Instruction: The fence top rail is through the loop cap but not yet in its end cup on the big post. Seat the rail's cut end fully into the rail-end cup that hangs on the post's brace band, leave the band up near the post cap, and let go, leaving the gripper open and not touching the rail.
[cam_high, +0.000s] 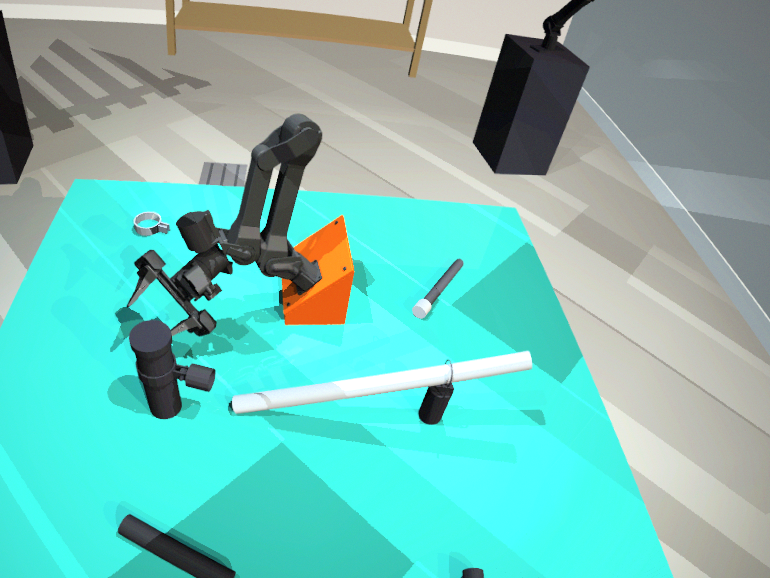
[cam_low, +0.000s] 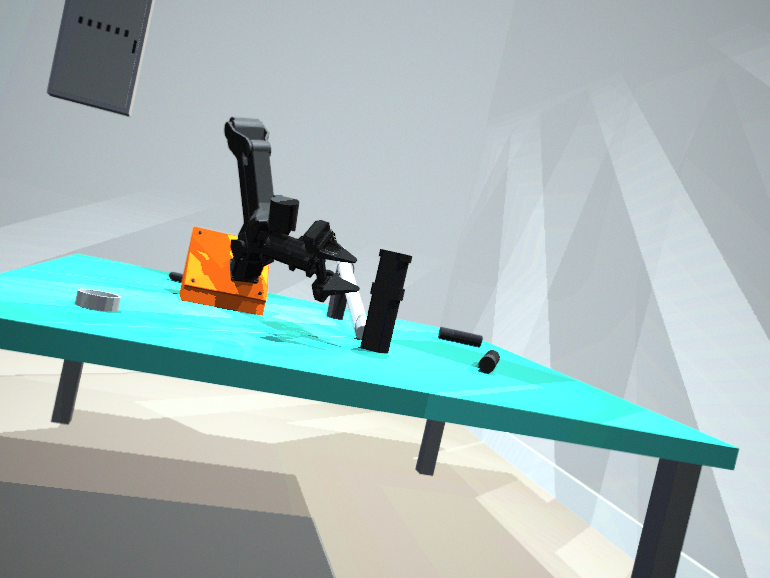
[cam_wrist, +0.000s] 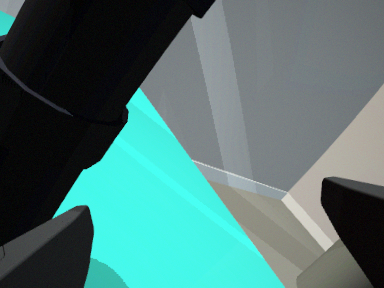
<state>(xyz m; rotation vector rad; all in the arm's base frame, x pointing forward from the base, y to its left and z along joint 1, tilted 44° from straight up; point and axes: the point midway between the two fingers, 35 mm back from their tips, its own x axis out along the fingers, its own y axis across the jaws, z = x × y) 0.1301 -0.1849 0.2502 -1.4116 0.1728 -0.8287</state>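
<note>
The pincer (cam_high: 150, 318) (cam_low: 356, 273) (cam_wrist: 210, 206) is open, with two fingers parted beside one big post (cam_high: 162, 395) (cam_low: 378, 323) (cam_wrist: 75, 75). One cup (cam_high: 200, 377) projects from the post on the pincer's rail side. One rail (cam_high: 373, 382) (cam_low: 353, 301) lies beyond the cup from the pincer, its near end apart from the cup; one short post (cam_high: 435, 405) (cam_low: 336, 306) stands farther out. One metal ring (cam_high: 139, 231) (cam_low: 97, 301) lies behind the pincer. Two dark bars (cam_high: 174, 547) (cam_low: 460, 336) lie past the big post; the top view cuts both off. The cup is indistinct in the exterior view, and the wrist view crops the big post.
</note>
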